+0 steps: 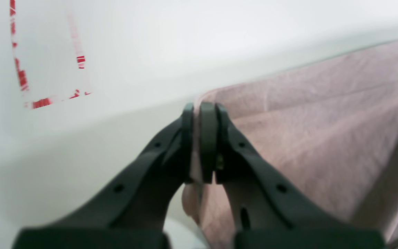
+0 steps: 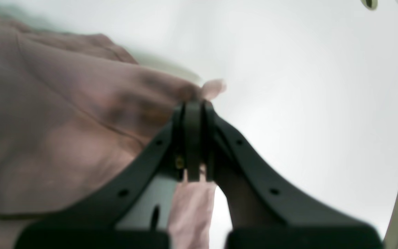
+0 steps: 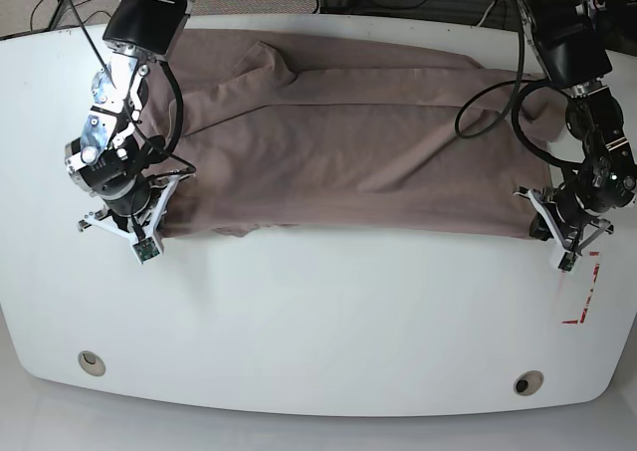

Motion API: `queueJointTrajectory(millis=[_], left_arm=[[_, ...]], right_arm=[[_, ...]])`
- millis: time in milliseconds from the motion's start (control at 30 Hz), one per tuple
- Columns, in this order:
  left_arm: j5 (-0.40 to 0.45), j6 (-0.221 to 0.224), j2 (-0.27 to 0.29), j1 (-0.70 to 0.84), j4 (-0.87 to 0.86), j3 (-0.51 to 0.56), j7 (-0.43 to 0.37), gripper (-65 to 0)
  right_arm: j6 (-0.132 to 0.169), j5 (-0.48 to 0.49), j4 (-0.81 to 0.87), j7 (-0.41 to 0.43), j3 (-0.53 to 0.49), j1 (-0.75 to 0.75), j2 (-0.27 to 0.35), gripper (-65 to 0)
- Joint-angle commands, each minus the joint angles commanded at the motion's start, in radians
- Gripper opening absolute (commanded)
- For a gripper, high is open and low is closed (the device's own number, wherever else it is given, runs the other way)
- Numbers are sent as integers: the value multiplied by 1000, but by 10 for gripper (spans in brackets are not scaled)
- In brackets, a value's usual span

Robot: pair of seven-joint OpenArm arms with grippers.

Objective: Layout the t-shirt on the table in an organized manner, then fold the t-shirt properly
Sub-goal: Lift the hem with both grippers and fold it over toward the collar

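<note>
While both tools pinch its corners, the t-shirt (image 3: 348, 142) spreads across the table (image 3: 318, 322).

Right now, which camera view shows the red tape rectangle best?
The left wrist view: the red tape rectangle appears large, though blurred and broken. The base view shows it small and partly hidden near the left hand. The right wrist view does not show it.

No readable text, labels, brands or numbers — t-shirt (image 3: 338, 142) plain — table (image 3: 318, 312) marked only with red tape.
</note>
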Motion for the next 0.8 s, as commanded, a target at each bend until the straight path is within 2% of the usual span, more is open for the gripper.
queueJointTrajectory(millis=[233,333,533,800], left_arm=[[0,0,0,71,75,-2,5,-650],[0,0,-3,98,98,-5,37,-650],[0,0,-2,138,114,-87,94,-650],[0,0,-5,218,114,-130,101,-650]], right_arm=[[0,0,89,-15,5,-106,-2,-650],[0,0,98,-15,8,-147,-2,-650],[0,0,106,-15,15,-221,0,-650],[0,0,110,-15,74,-295,-28,-650]])
